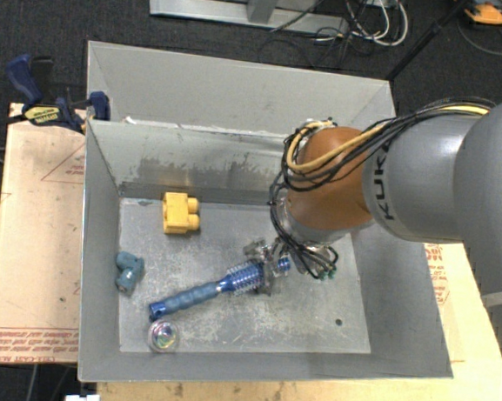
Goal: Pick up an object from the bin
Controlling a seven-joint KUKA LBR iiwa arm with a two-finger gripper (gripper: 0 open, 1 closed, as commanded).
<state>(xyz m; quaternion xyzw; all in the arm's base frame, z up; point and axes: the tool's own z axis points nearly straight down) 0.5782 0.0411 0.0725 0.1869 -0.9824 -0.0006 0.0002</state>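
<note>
Littering bin [310, 324]: brush [203, 294], block [180, 213], marble [163, 337]

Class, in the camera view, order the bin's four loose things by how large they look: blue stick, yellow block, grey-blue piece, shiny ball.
1. blue stick, clearly the longest.
2. yellow block.
3. grey-blue piece and shiny ball look much alike; I would not rank them.

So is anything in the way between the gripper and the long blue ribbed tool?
Nothing visible. The gripper sits at the right end of the long blue ribbed tool; the yellow block lies apart, toward the back.
</note>
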